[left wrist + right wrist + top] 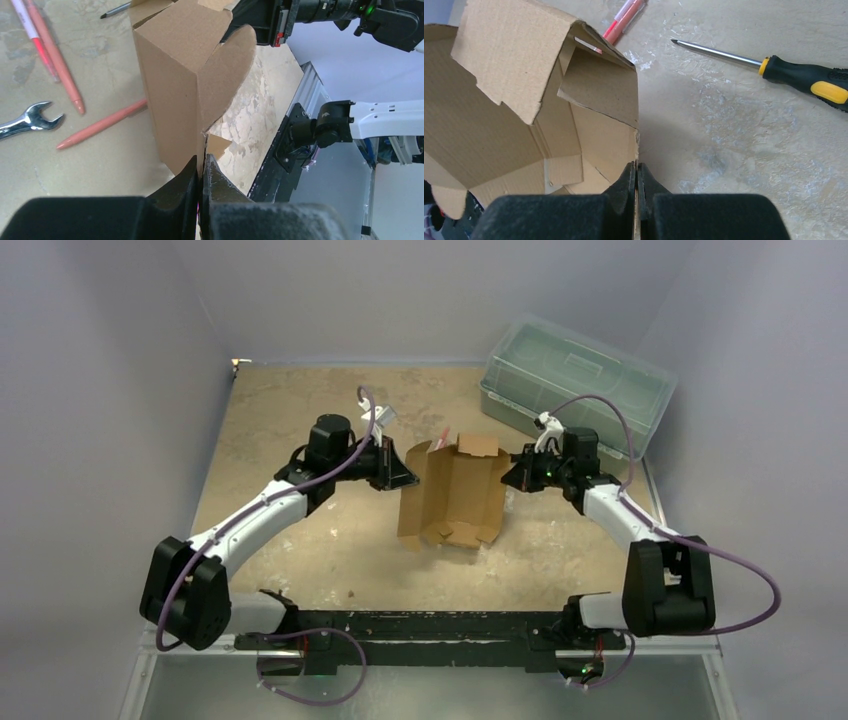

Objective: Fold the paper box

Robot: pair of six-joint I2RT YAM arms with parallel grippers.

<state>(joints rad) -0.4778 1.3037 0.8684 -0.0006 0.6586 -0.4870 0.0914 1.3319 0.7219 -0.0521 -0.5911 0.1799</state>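
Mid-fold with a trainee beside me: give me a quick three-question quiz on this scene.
1. True or false: the left claw and the right claw are both shut on the paper box.
2. Which tool lies near the pink pens? A wrench, B hammer, C pliers.
3. Fill in: the screwdriver handle is black and ____.
Key: 1 true; 2 A; 3 yellow.
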